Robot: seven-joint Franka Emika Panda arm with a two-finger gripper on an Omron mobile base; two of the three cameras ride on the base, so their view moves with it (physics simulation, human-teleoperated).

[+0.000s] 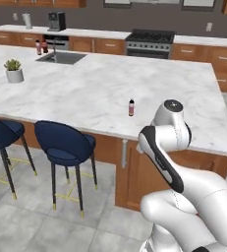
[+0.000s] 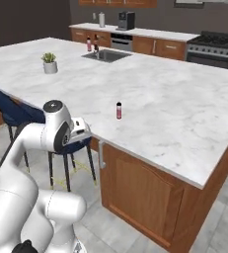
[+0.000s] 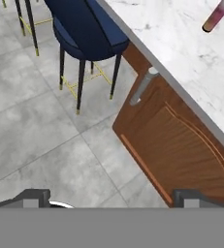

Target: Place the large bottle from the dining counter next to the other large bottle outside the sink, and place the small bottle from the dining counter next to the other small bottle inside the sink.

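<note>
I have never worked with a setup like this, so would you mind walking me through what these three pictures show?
This is a rendered kitchen with a white robot arm on a driving base. Two pictures come from cameras on the base, behind the arm to its left and right. The third looks along the gripper, whose jaws stand open and hold nothing, above the tiled floor and a wooden cabinet door. On the dining counter stands a small bottle, near the front edge. Farther off are a potted plant, the sink and two bottles beside it. Blue stools stand in front.
</note>
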